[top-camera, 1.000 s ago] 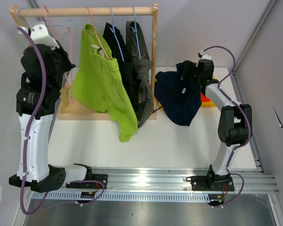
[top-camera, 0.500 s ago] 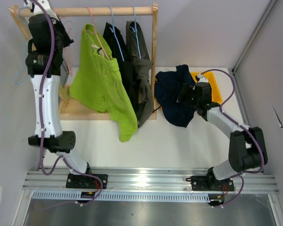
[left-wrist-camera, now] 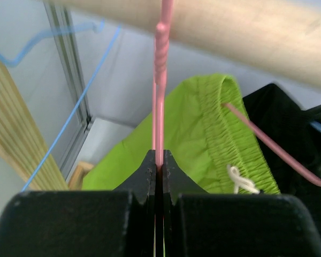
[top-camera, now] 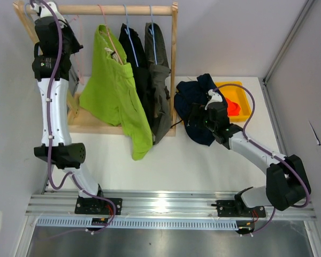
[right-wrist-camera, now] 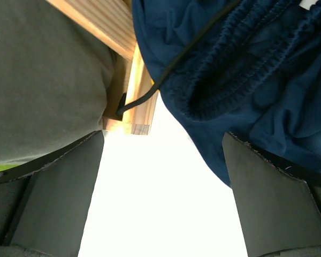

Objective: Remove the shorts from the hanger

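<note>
Three pairs of shorts hang from the wooden rod (top-camera: 112,9). They are lime green (top-camera: 115,96) on a pink hanger (top-camera: 109,37), black (top-camera: 139,64), and olive-grey (top-camera: 159,80), the last two on blue hangers. Navy shorts (top-camera: 195,101) lie crumpled on the table right of the rack. Orange shorts (top-camera: 234,106) sit in the yellow bin (top-camera: 247,93). My left gripper (left-wrist-camera: 159,160) is high at the rod's left end, shut on a separate pink hanger wire (left-wrist-camera: 159,80). My right gripper (right-wrist-camera: 163,139) hovers open and empty over the table beside the navy shorts (right-wrist-camera: 246,69).
The rack's wooden base (top-camera: 91,126) and right post (top-camera: 174,53) stand between the arms. A thin black cord (right-wrist-camera: 166,69) runs along the base corner. Empty blue hangers (left-wrist-camera: 53,107) hang by the left post. Walls close in behind and on the right.
The left arm has moved closer to the rod's left end. The right arm has come from behind the navy shorts to their near side, and its jaws have spread wider.
</note>
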`<state>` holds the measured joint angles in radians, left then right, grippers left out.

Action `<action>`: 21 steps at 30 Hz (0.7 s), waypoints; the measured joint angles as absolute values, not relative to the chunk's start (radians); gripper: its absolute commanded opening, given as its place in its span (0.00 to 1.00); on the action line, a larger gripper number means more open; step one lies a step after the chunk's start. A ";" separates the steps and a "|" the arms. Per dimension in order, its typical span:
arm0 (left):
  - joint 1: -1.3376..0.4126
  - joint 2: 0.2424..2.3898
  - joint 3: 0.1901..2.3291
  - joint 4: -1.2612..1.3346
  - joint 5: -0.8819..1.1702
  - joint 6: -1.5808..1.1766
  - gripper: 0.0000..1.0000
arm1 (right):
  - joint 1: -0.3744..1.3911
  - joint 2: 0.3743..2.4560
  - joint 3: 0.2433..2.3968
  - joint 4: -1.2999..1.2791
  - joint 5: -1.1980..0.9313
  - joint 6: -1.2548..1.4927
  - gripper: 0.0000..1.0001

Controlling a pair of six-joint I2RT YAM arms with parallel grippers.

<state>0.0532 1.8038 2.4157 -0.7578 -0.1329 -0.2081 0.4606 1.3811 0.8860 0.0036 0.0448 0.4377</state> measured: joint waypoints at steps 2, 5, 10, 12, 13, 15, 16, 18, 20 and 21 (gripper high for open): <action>0.058 1.792 2.357 -0.755 -0.134 -0.209 0.00 | 0.472 1.372 0.886 -0.003 0.058 0.438 0.99; 0.061 1.789 2.296 -0.758 -0.136 -0.210 0.00 | 0.485 1.349 0.886 -0.030 0.076 0.441 0.99; 0.069 1.787 2.260 -0.742 -0.136 -0.210 0.00 | 0.503 1.311 0.886 -0.055 0.099 0.445 0.99; 0.071 1.784 2.259 -0.745 -0.136 -0.210 0.01 | 0.510 1.300 0.886 -0.064 0.109 0.445 0.99; 0.071 1.782 2.257 -0.747 -0.136 -0.210 0.05 | 0.514 1.294 0.886 -0.070 0.113 0.445 0.99; 0.071 1.773 2.252 -0.750 -0.136 -0.211 0.11 | 0.521 1.282 0.886 -0.083 0.121 0.445 0.99; 0.071 1.767 2.247 -0.751 -0.136 -0.212 0.18 | 0.525 1.275 0.886 -0.089 0.125 0.445 1.00; 0.071 1.752 2.236 -0.762 -0.136 -0.214 0.30 | 0.530 1.263 0.886 -0.101 0.133 0.445 0.99; 0.071 1.737 2.233 -0.777 -0.135 -0.221 0.39 | 0.538 1.251 0.886 -0.109 0.140 0.445 0.99; 0.071 1.729 2.233 -0.782 -0.136 -0.224 0.41 | 0.542 1.246 0.886 -0.112 0.145 0.445 1.00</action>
<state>0.0708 1.7287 2.2326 -0.7818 -0.1356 -0.2241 0.5415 1.2461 0.8860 -0.1120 0.1448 0.4450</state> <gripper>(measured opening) 0.356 0.993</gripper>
